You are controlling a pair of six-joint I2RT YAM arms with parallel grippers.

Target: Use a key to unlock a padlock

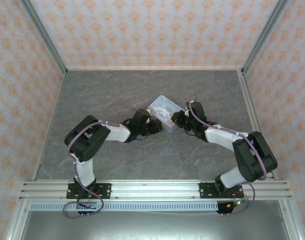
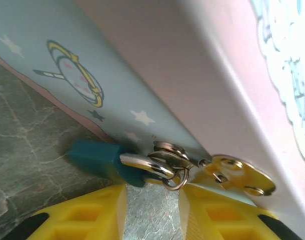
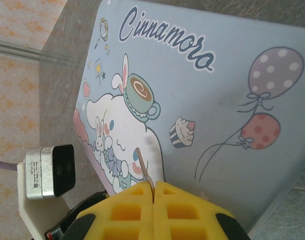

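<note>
Gripping: right gripper (image 3: 153, 186) pinches key (image 3: 143, 169)
Left gripper (image 2: 151, 196): parted, padlock (image 2: 100, 158) just ahead, body lying leftward against tin (image 2: 127, 100)

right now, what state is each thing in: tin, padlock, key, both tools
tin: lid shut, padlocked
padlock: shackle closed through the latch, no key in it
key: pinched in the right tool, tip sticking out
left tool: open, next to the padlock, not gripping it
right tool: shut on the key
</note>
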